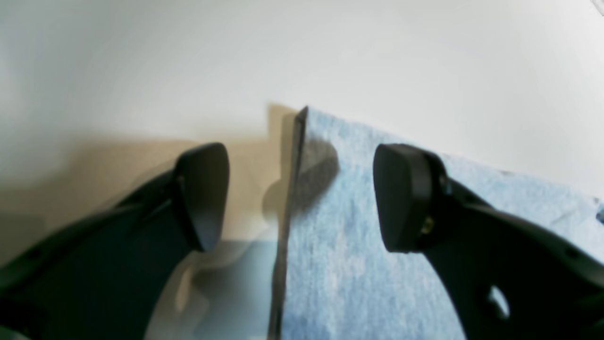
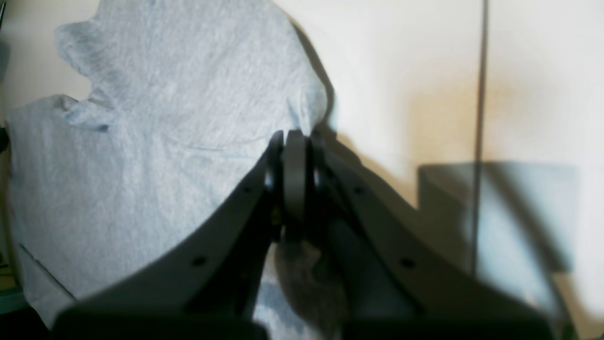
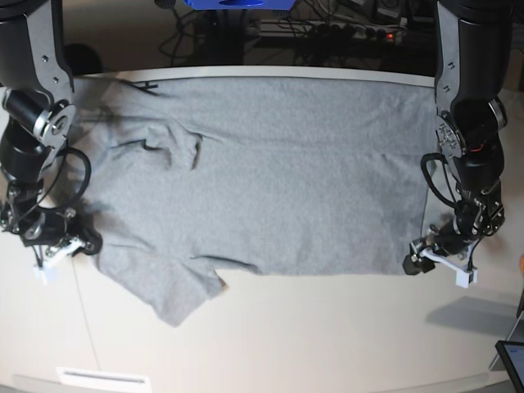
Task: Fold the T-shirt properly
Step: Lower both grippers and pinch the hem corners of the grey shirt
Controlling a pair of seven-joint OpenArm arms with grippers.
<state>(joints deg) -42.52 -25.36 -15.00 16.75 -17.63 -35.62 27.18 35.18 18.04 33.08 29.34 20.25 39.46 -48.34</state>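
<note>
The grey T-shirt lies spread flat across the white table, plain side up, with one sleeve pointing toward the front left. My right gripper is shut, and its tips pinch the shirt's edge beside that sleeve; in the base view this gripper sits at the shirt's left edge. My left gripper is open and straddles the hem corner of the shirt, one finger over the cloth and the other over bare table. In the base view it hovers at the shirt's front right corner.
Cables and a power strip run behind the table's far edge, beside a blue object. A dark screen corner shows at the front right. A white label lies on the table at the front left.
</note>
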